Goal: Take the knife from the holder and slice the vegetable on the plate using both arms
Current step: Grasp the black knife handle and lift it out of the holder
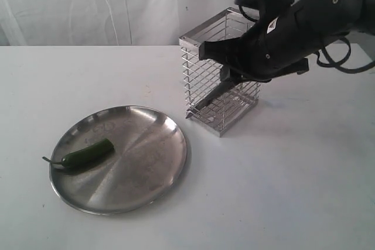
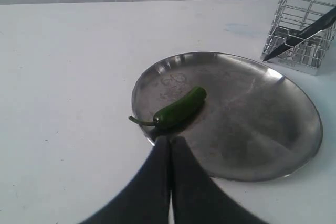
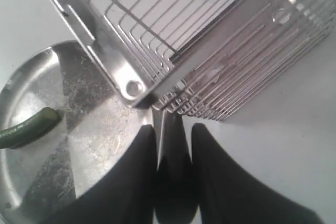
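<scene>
Though empty, smooth black left fingers (image 2: pixel 149 187) together; right fingers (image 3: pixel 226 182) around slim matte knife (image 3: pixel 172 166).

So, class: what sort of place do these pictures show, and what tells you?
Most likely a robot lab bench staged for a kitchen task, not a real kitchen: a white table, a plain white backdrop, and a black robot arm at a wire holder, with a steel plate beside it.

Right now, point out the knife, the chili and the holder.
knife (image 2: pixel 295 41): left wrist view, middle of the black blade inside the wires.
chili (image 1: pixel 88 153): exterior view, middle of the green body.
holder (image 1: pixel 195 86): exterior view, front wire wall.
</scene>
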`<control>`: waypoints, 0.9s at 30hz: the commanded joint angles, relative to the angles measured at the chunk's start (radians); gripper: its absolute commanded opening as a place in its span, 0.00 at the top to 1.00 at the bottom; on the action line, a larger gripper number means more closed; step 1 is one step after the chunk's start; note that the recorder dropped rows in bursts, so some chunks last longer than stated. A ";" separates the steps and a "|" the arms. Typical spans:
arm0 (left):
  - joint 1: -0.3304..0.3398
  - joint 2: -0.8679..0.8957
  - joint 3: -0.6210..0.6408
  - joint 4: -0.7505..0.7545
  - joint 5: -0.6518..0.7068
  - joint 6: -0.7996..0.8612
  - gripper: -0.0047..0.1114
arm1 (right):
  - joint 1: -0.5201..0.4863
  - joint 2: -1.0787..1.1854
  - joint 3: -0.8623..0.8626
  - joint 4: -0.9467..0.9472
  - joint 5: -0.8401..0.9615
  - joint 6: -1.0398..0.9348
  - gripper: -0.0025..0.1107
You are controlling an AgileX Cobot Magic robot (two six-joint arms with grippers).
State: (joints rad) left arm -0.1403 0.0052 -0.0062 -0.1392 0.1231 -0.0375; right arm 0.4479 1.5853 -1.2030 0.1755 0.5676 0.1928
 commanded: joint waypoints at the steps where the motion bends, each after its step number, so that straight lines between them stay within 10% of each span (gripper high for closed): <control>1: -0.002 -0.005 0.006 -0.004 0.004 -0.008 0.96 | -0.001 -0.003 -0.062 -0.059 0.034 -0.112 0.92; 27: -0.002 -0.005 0.006 -0.004 0.004 -0.008 0.96 | 0.115 -0.371 -0.007 -0.058 0.125 -0.193 0.98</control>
State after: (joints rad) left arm -0.1403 0.0052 -0.0062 -0.1392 0.1231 -0.0375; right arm 0.5367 1.2453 -1.2218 0.1169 0.7109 0.0120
